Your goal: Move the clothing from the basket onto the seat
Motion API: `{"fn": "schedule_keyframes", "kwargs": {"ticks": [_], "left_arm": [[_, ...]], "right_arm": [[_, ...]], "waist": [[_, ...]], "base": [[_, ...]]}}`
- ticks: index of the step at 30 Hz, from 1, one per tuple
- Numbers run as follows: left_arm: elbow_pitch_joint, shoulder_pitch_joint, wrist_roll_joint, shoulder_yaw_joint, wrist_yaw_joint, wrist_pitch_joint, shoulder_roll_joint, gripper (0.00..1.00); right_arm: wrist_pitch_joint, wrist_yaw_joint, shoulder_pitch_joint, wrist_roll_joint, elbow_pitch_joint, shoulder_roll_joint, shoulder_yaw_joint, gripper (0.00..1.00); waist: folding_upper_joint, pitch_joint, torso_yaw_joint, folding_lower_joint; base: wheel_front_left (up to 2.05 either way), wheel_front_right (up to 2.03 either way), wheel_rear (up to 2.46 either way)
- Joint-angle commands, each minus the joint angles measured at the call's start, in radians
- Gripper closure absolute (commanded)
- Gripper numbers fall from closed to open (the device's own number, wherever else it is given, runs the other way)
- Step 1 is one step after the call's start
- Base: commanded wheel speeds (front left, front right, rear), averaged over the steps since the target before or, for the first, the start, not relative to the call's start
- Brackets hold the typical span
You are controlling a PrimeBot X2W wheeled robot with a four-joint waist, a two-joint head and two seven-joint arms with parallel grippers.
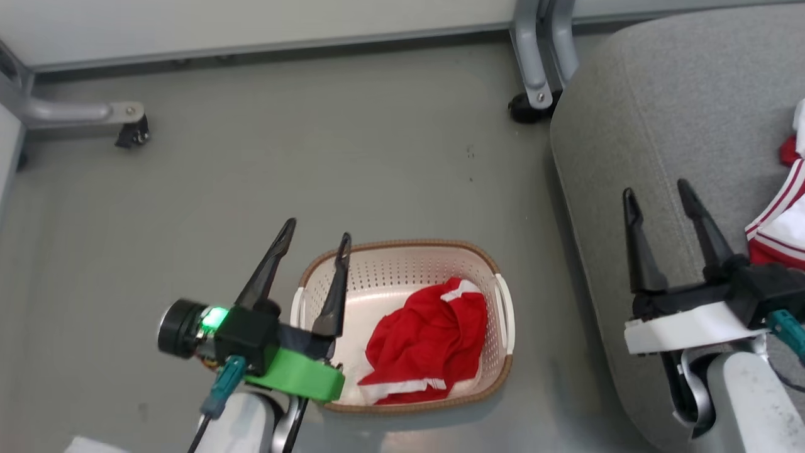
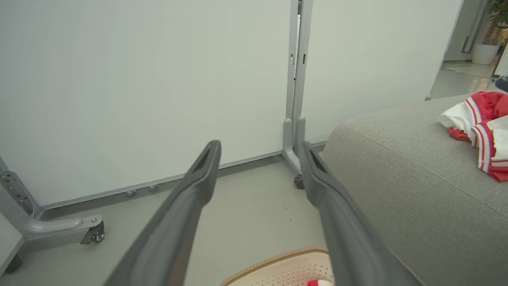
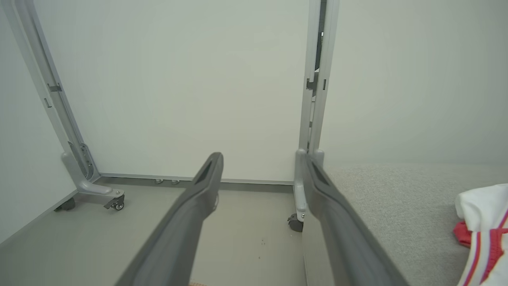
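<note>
Smooth grey floor [image 1: 352, 145]; perforated basket [image 1: 402, 264] holds crumpled red garment [image 1: 434, 333]; left hand [image 1: 318, 228], right hand [image 1: 655, 187] spread, empty.

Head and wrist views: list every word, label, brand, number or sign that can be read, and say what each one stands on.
None can be read in any view.
The red garment in the basket and the other garment on the seat show only white stripes and panels, with no print.
The wall panels, left gripper and right gripper bear no visible lettering.
</note>
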Motion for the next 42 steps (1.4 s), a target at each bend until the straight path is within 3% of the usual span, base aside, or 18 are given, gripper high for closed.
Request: {"fn": "schedule_keyframes", "kwargs": {"ticks": [1, 6, 13, 24, 32, 42], "left_arm": [[0.022, -0.064, 0.015, -0.022, -0.008, -0.001, 0.003, 0.00], [0.147, -0.228, 0.030, -0.103, -0.019, -0.001, 0.003, 0.00], [0.468, -0.434, 0.051, -0.228, -0.024, -0.001, 0.010, 0.00], [0.909, -0.766, -0.089, -0.508, -0.024, 0.062, 0.015, 0.00], [1.017, -0.926, -0.188, -0.730, -0.023, 0.119, 0.027, 0.00], [1.085, -1.004, -0.288, -0.919, -0.023, 0.187, 0.062, 0.00]], "right_arm": [[-0.003, -0.001, -0.035, -0.009, -0.015, -0.012, -0.014, 0.00], [-0.003, -0.001, -0.102, -0.027, -0.065, -0.042, -0.072, 0.00], [-0.003, -0.001, -0.191, -0.047, -0.145, -0.050, -0.120, 0.00], [-0.003, -0.001, -0.274, -0.059, -0.253, -0.012, -0.141, 0.00], [-0.003, -0.001, -0.319, -0.051, -0.297, 0.013, -0.152, 0.00], [-0.003, -0.001, -0.338, -0.081, -0.353, 0.026, -0.097, 0.00]], "waist": [[0.0000, 0.192, 0.012, 0.0000], [0.0000, 0.324, 0.025, 0.0000], [0.0000, 0.460, -0.010, 0.0000], [0.0000, 0.655, -0.080, 0.0000], [0.0000, 0.749, -0.116, 0.0000], [0.0000, 0.802, -0.159, 0.0000]], "base": [[0.00, 0.00, 0.00], [0.00, 0.00, 0.00], [0.00, 0.00, 0.00], [0.00, 0.00, 0.00], [0.00, 0.00, 0.00], [0.00, 0.00, 0.00]]}}
